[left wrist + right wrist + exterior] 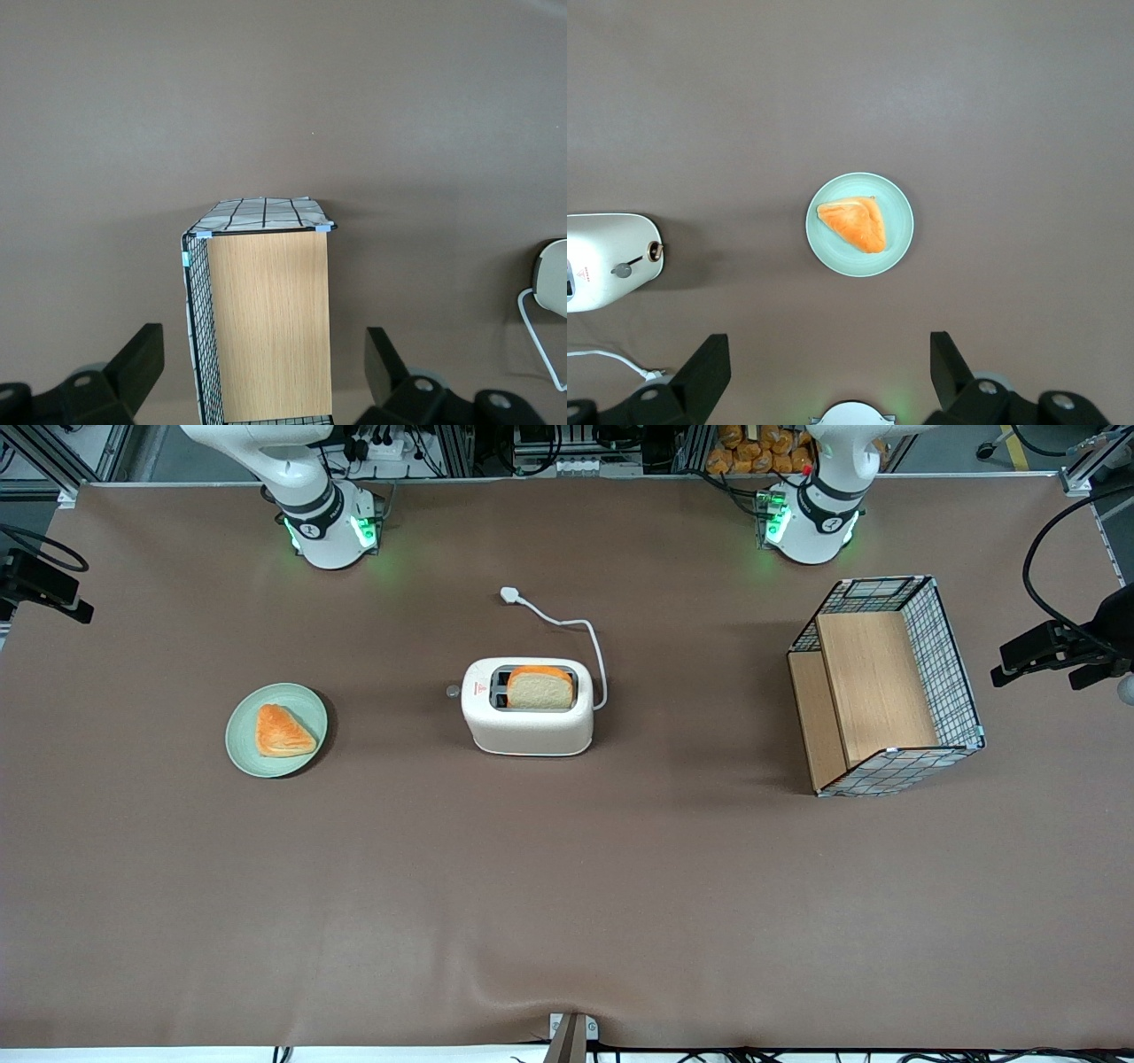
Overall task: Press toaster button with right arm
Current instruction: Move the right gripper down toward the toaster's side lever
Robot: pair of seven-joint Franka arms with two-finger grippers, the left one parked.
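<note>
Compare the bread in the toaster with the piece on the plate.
The bread slice stands upright in a slot of the toaster; the pastry lies flat on the green plate. The slice is squarish with a pale face; the pastry is triangular and orange all over. Both lie untouched, the gripper hanging open above the plate.

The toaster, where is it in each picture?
Front view: the toaster stands mid-table, bread in one slot.
Right wrist view: its narrow end shows; the open gripper hangs above the table.
Left wrist view: only an edge.
Shared landmark: its white cord.
</note>
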